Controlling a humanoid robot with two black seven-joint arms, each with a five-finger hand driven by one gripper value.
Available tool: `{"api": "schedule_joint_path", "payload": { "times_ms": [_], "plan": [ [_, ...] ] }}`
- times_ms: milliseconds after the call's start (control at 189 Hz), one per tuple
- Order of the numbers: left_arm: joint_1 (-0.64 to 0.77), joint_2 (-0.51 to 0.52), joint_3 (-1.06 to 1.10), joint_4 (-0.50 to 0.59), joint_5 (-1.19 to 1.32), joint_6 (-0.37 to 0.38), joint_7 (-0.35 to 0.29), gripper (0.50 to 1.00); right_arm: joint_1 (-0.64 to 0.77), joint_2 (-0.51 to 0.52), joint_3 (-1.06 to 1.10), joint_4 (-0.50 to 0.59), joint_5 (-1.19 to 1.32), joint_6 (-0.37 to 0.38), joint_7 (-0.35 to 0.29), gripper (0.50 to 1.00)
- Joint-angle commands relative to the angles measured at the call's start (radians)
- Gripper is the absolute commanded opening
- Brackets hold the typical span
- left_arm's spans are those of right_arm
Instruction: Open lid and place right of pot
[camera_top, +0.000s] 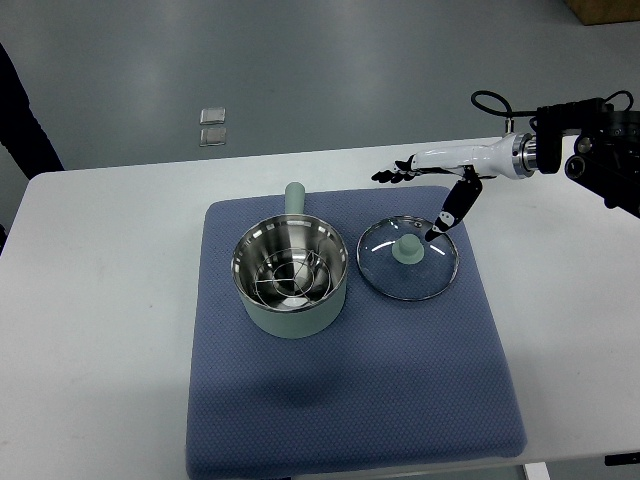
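A pale green pot (291, 276) with a steel inside and a wire rack stands uncovered on the blue mat (340, 400), its handle pointing away from me. Its glass lid (408, 258) with a green knob lies flat on the mat just right of the pot. My right hand (425, 190) hovers above the lid's far right rim, fingers spread and holding nothing; the thumb hangs down toward the lid edge, the other fingers point left. The left arm does not show.
The mat lies on a white table (100, 300). Two small grey squares (212, 126) lie on the floor beyond the table. A person's dark sleeve (20, 110) shows at the left edge.
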Motion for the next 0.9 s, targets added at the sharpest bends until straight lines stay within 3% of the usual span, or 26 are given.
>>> {"api": "schedule_joint_path", "payload": {
  "times_ms": [0, 122, 312, 402, 455, 461, 503, 720, 895],
  "plan": [
    [0.0, 0.0, 0.0, 0.0, 0.0, 0.001, 0.0, 1.0, -0.001, -0.001, 0.0, -0.01, 0.103, 0.005, -0.005, 0.934],
    [0.0, 0.0, -0.001, -0.001, 0.0, -0.001, 0.0, 1.0, -0.008, 0.003, -0.003, -0.083, 0.353, 0.018, -0.065, 0.934],
    [0.0, 0.0, 0.0, -0.003, 0.0, -0.001, 0.0, 1.0, -0.062, 0.014, -0.003, -0.214, 0.902, 0.039, -0.231, 0.934],
    [0.0, 0.0, 0.0, -0.004, 0.0, -0.001, 0.0, 1.0, -0.08, 0.052, -0.003, -0.24, 1.149, 0.039, -0.292, 0.934],
    [0.0, 0.0, 0.0, -0.004, 0.0, -0.001, 0.0, 1.0, -0.08, 0.053, -0.003, -0.24, 1.149, 0.039, -0.292, 0.934],
    [0.0, 0.0, 0.0, -0.004, 0.0, -0.001, 0.0, 1.0, -0.102, 0.075, -0.003, -0.241, 1.278, 0.03, -0.323, 0.934],
    [0.0, 0.0, -0.001, -0.003, 0.0, -0.001, 0.0, 1.0, -0.12, 0.086, -0.001, -0.241, 1.362, 0.022, -0.346, 0.934],
    [0.005, 0.0, 0.0, -0.003, 0.0, -0.001, 0.0, 1.0, -0.171, 0.154, 0.0, -0.241, 1.594, -0.004, -0.357, 0.934],
    [0.005, 0.0, 0.002, 0.002, 0.0, 0.001, 0.0, 1.0, -0.176, 0.178, 0.002, -0.244, 1.621, -0.001, -0.348, 0.936]
  ]
}}
